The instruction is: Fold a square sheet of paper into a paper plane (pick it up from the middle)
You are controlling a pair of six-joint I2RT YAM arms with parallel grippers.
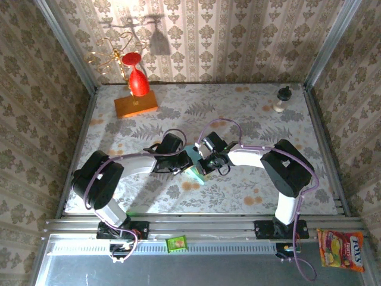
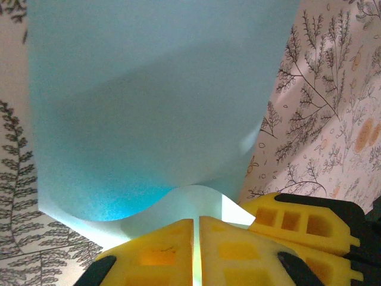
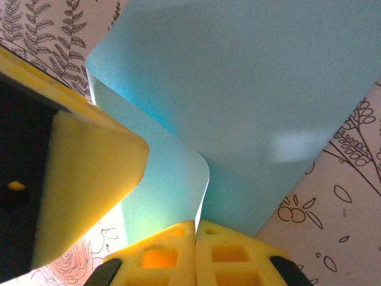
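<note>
From above, the two arms reached inward and met over the middle of the flower-patterned table (image 1: 268,196). The left gripper (image 1: 181,162) and right gripper (image 1: 206,164) stood close together with the square sheet of paper (image 1: 195,173) between them, a small light-blue patch held off the tabletop. At the far left corner an orange block (image 1: 136,105) lay with a red glass-shaped object (image 1: 138,83) hanging upside down from a gold stand over it. A small dark-topped object (image 1: 283,99) stood near the far right corner. A green packet (image 1: 176,243) rested on the rail by the arm bases, and a sweets bag (image 1: 341,249) lay at the near right. In the left wrist view, the left gripper (image 2: 196,227) had its yellow fingers pressed together on a lower edge of the sheet (image 2: 149,119), which rose from them in a bowed curve. A yellow finger (image 2: 297,223) of the right gripper sat just beside them on the right. In the right wrist view, the right gripper (image 3: 195,229) likewise had its fingers closed on the paper's edge. The sheet (image 3: 256,101) curled upward in a soft fold, and a finger (image 3: 83,161) of the left gripper loomed close on the left.
</note>
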